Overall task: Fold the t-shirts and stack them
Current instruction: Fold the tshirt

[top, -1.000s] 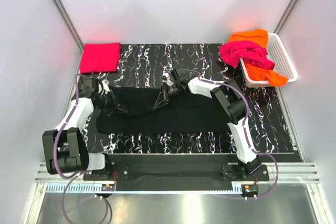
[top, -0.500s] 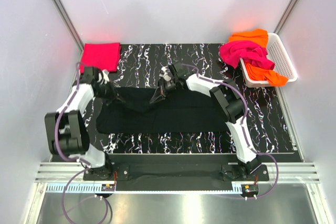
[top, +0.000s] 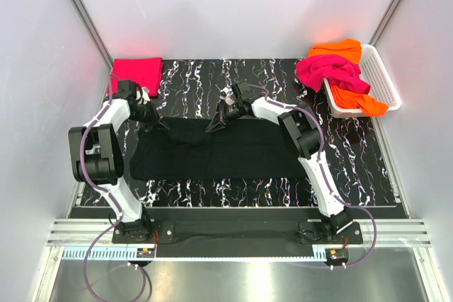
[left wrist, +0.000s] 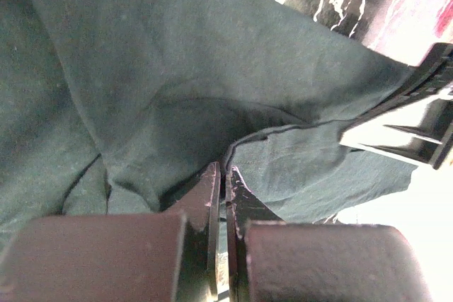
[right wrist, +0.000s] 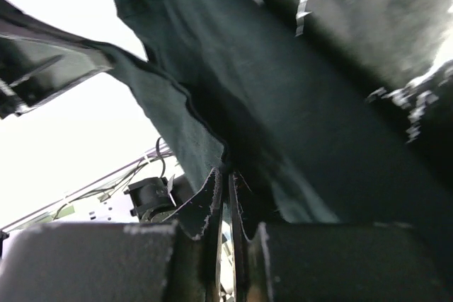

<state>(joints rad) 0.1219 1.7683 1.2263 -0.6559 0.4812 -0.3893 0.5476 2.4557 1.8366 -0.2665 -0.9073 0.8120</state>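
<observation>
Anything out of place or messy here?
The white basket at the far right sits askew, with the magenta t-shirt and orange t-shirt spilling over its rim. The black t-shirt is simply mid-fold. Nothing looks damaged.

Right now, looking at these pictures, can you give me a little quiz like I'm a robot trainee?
1. True or false: the folded red-pink shirt lies on the table, outside the white basket.
2. Which shirts are piled in the basket?
3. The left gripper and right gripper are both shut on: A) the black t-shirt B) the red-pink shirt C) the basket.

Key: 1 true. 2 the magenta shirt and the orange shirt. 3 A.
</observation>
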